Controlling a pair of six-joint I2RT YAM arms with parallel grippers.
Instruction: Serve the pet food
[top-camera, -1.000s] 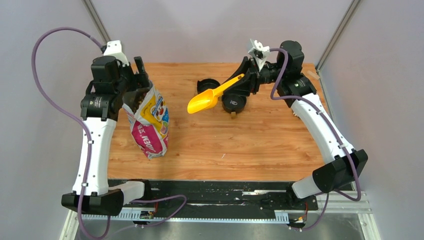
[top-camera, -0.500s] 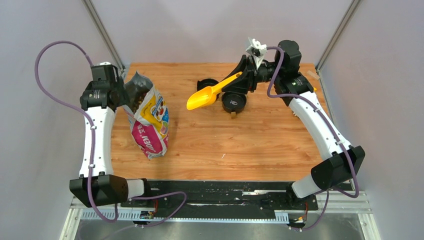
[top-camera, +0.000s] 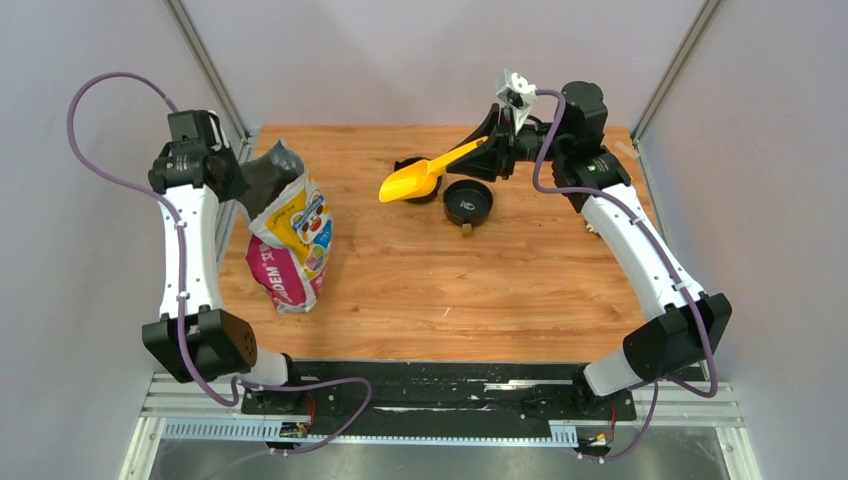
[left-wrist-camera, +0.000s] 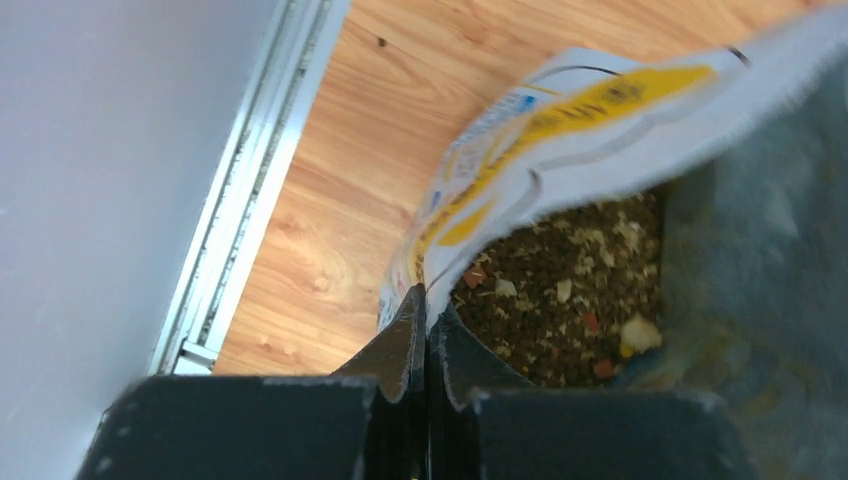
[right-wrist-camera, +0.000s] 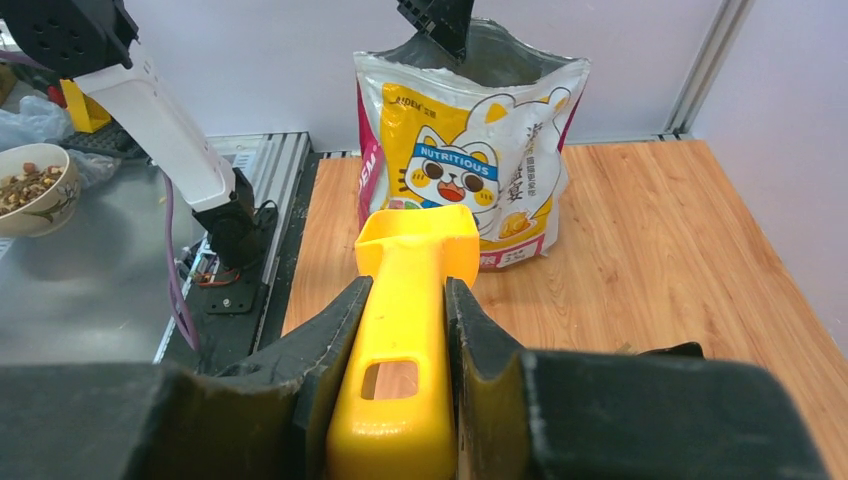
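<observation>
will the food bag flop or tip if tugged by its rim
Probably floppy: the bag is thin film, its mouth creased where the left claw pinches it. Likely bottom-heavy with pet food inside, yet standing upright, so a tug may tip it.

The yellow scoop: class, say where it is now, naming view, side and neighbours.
In the top external view, the yellow scoop is over the far middle of the table, held by its handle in the right gripper, its mouth just left of a black bowl.
</observation>
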